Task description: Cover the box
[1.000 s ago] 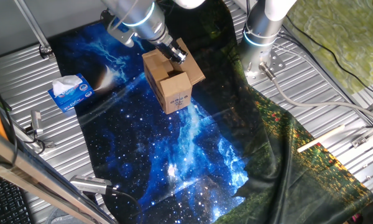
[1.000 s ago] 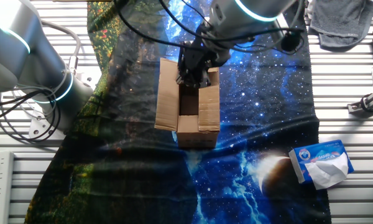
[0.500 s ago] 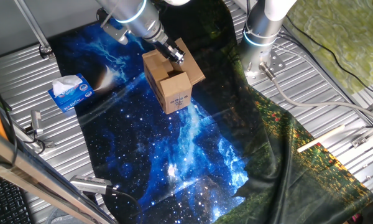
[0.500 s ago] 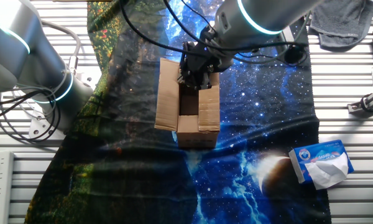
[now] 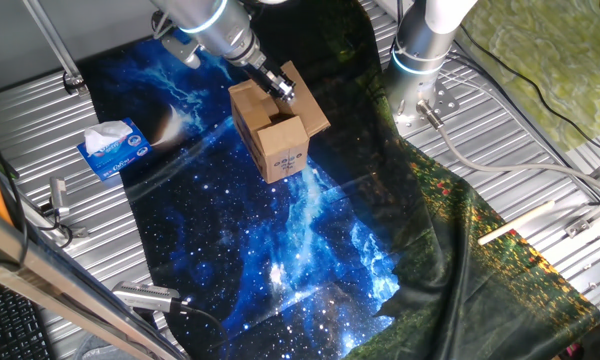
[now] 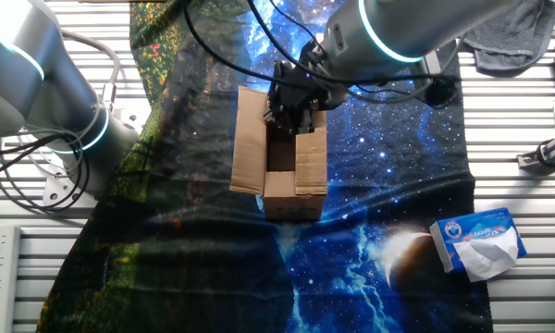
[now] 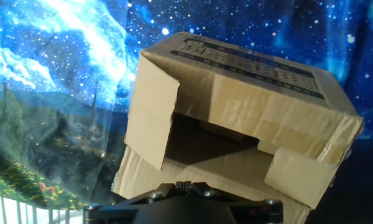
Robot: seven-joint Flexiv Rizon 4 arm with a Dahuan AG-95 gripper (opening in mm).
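My claw (image 5: 280, 88) hung over the box's (image 5: 272, 135) open top in the middle of the starry cloth (image 5: 280, 250); its jaws were closed. Pushing a flap (image 6: 248, 139) carelessly could have tipped or shifted the box.

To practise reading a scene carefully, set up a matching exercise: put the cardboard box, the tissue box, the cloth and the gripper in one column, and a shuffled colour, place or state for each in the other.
Column 1:
1. box
2. tissue box
3. cloth
4. gripper

Column 2:
A. blue and white, a white tissue sticking out
B. starry blue print, spread over the table
C. brown, top partly open
D. at the top rim of the carton

Pairs: 1-C, 2-A, 3-B, 4-D
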